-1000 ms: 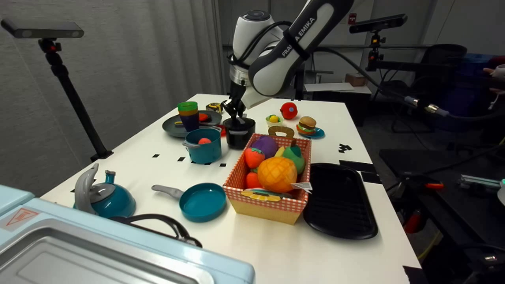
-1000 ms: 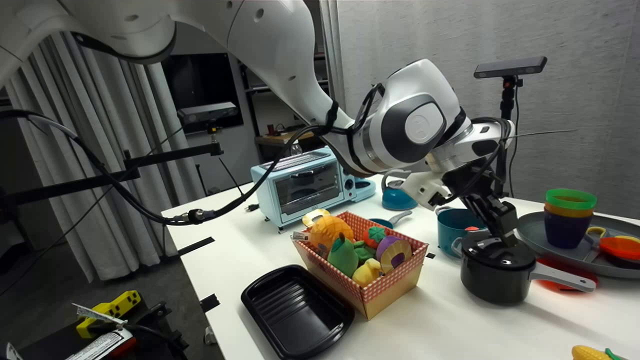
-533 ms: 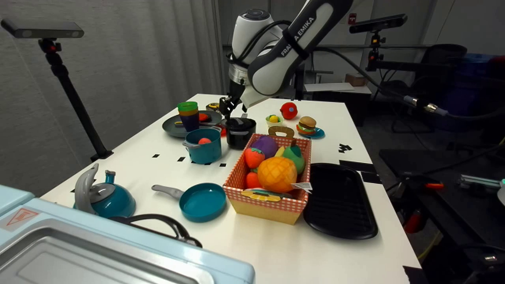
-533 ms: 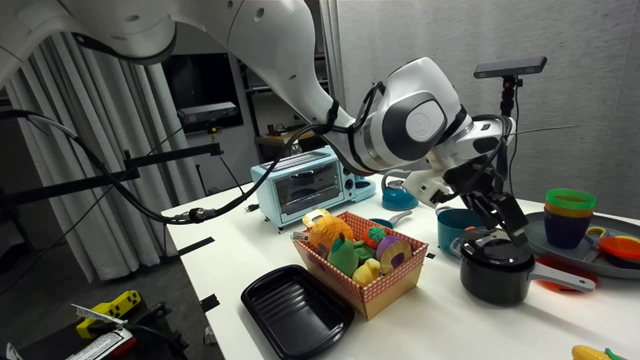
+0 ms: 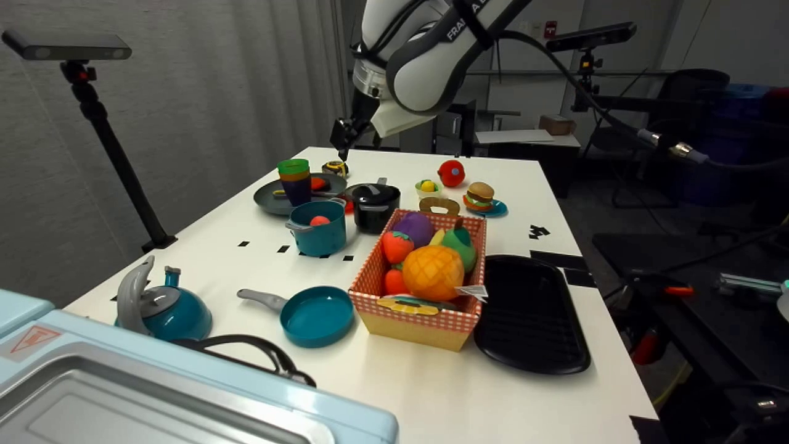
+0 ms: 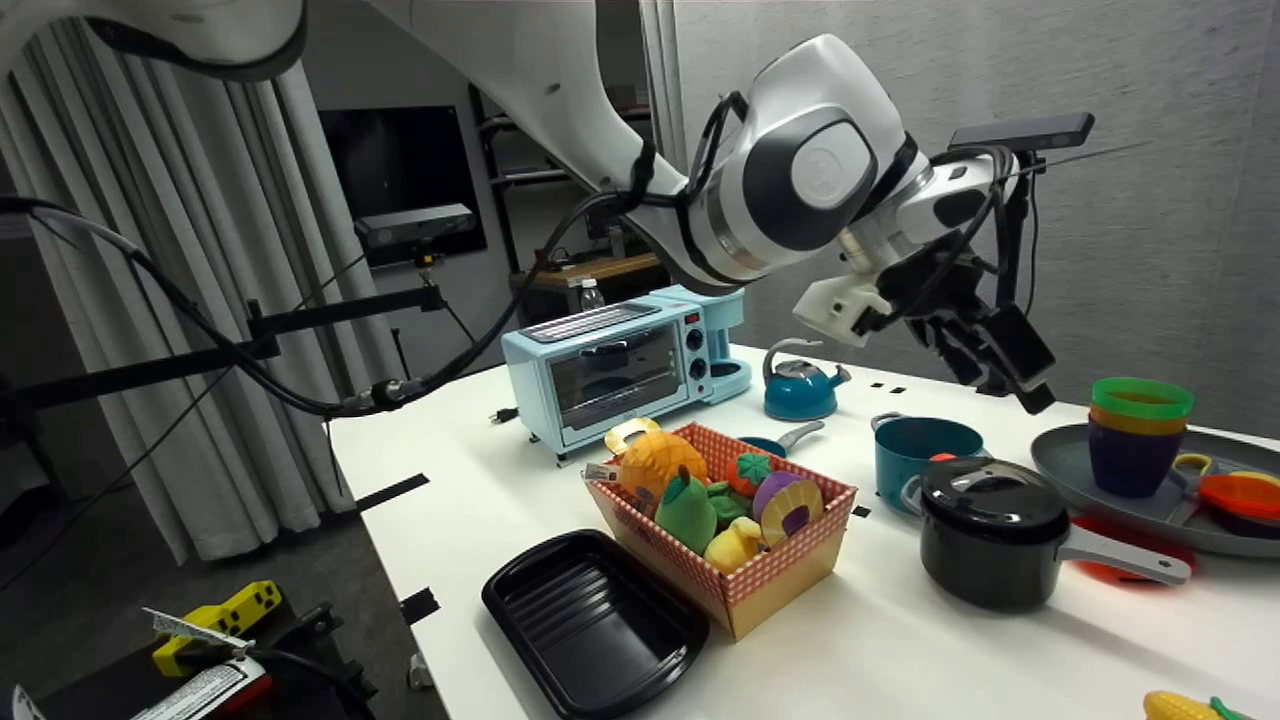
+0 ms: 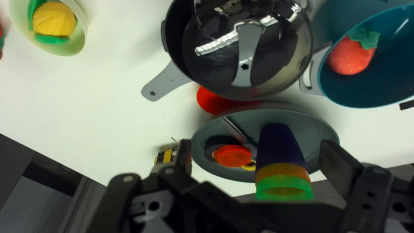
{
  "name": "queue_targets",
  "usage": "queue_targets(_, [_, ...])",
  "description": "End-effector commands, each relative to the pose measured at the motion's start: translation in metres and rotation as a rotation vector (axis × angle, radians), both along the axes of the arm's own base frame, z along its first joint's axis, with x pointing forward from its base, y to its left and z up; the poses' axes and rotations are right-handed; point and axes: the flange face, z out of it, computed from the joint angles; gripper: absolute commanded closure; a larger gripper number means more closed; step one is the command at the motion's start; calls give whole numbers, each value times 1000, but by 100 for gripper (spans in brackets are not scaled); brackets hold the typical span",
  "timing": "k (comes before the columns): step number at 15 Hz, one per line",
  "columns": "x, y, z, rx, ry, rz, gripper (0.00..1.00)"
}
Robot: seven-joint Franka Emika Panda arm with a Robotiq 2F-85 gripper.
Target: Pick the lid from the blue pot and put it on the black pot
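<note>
The lid (image 7: pixel 248 48), dark see-through glass with a grey handle on top, rests on the black pot (image 6: pixel 985 575). It sits off centre, shifted towards the blue pot, so a crescent of the black pot's inside shows in the wrist view. Close beside stands the blue pot (image 5: pixel 323 237), uncovered, with a toy strawberry (image 7: pixel 351 55) inside. My gripper (image 6: pixel 1000 385) hangs in the air above and apart from the lid. Its fingers (image 7: pixel 339 165) are spread wide with nothing held between them; the stacked cups seen between them stand farther off on the table.
A grey plate (image 6: pixel 1060 455) bearing stacked cups (image 6: pixel 1135 450) and scissors lies beside the black pot. The fruit basket (image 5: pixel 407 330), black tray (image 5: pixel 530 314), teal frying pan (image 5: pixel 317 317) and kettle (image 5: pixel 175 314) occupy the table. A toaster oven (image 6: pixel 620 370) stands at one end.
The gripper has opened and let go of the lid's handle, then risen well above the pots. The lid stays on the black pot.
</note>
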Motion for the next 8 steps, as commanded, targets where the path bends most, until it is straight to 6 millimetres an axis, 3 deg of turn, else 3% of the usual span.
queue_targets(1, [-28,28,39,3,-37,95,0])
queue_targets(4, [-54,57,64,42,-31,174,0])
queue_targets(8, [-93,79,94,69,-23,252,0])
